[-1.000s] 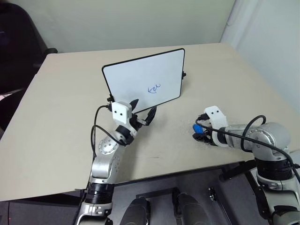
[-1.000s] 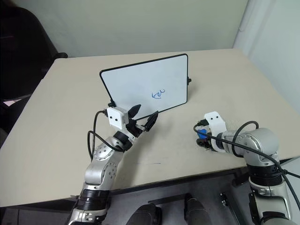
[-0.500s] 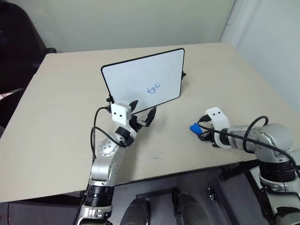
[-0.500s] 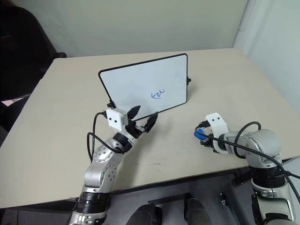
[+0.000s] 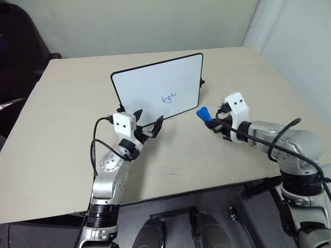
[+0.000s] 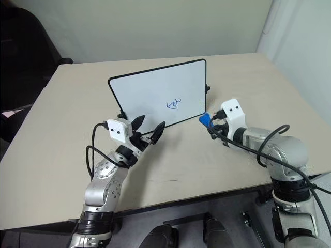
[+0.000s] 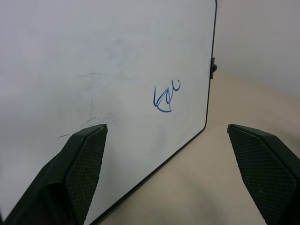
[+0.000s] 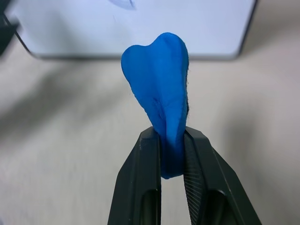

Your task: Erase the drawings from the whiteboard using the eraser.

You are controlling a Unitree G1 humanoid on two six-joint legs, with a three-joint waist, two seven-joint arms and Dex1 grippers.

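Right gripper is up off the table now and swung toward the whiteboard; a second ago it sat low on the tabletop nearer the table's near right edge with the eraser tucked under the wrist, half a second ago it was just starting to rise. Its jaws are pinched on the eraser, which sticks out ahead of the fingertips, in the air just off the board's lower right corner, apart from the board. Left gripper has slid a little toward the table's left side compared with before, jaws spread wide, tips just in front of the board's bottom edge near its left corner; contact with the board can't be told. Whiteboard itself hasn't changed place, standing tilted back near the middle of the table, the drawings still on it, low right part of the face. Right wrist view shows what the head views don't: the eraser is soft, squeezed thin between the two black fingers and bulging into a rounded lobe above them, with a dark strip along one side. Left wrist view gives the scribble close up, thin blue looping lines, plus faint grey smudges and streaks on the glossy white face, a thin black frame with a rounded corner, a small black foot on the right edge, and diamond-knurled black pads. Table is matte beige laminate.
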